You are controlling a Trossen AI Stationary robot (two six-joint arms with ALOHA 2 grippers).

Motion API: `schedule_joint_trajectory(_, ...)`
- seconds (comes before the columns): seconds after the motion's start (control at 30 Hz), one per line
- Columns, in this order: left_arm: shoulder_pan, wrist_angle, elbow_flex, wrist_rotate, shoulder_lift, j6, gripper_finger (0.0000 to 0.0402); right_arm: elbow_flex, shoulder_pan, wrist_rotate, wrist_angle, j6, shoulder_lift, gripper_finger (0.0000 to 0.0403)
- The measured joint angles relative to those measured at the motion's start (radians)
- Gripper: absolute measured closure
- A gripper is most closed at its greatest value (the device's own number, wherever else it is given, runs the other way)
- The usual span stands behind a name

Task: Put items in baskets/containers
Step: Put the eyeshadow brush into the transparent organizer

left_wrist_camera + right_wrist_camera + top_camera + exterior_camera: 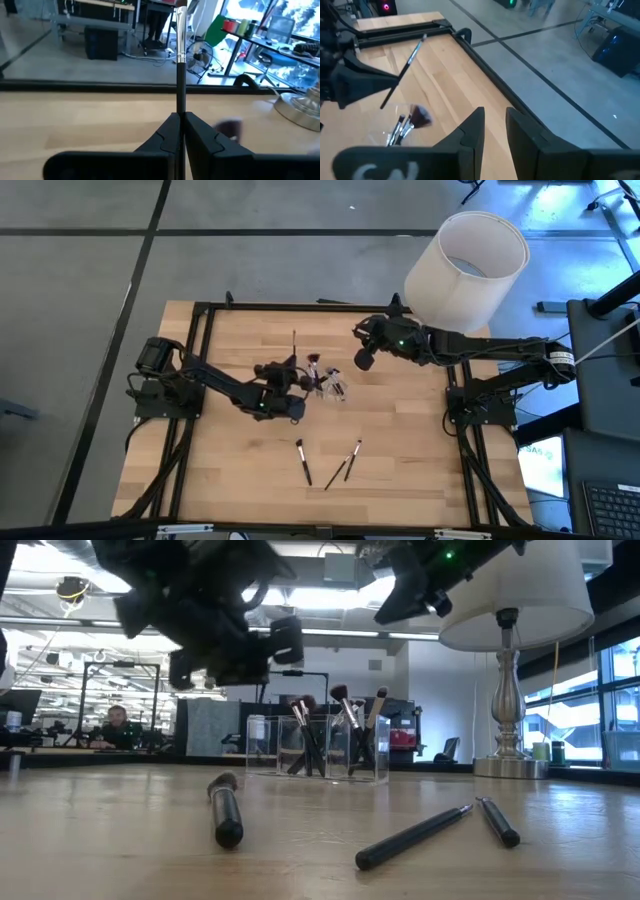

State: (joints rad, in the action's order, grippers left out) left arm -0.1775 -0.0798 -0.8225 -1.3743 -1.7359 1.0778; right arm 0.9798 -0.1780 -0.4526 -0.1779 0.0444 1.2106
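This is an open robotics lab or workshop: a wooden table (250,470) on a grey concrete floor (80,270), exposed ceiling ducts (60,585) at 10 o'clock, 1 seated person (118,727) at benches behind.

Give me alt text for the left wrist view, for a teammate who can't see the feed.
The left tool is shut on a thin makeup brush, its dark handle and silver ferrule standing upright over the wooden table. Beyond the table's far edge is a room with desks and cables, and the lamp base sits at one side.
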Motion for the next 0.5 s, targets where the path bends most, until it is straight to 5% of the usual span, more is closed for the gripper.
schedule_joint_trajectory(0.5,0.003,-0.101,0.04,-0.067,-0.005,0.08,0.0384,0.0,0.0,0.0,0.064,-0.028,0.0,0.0324)
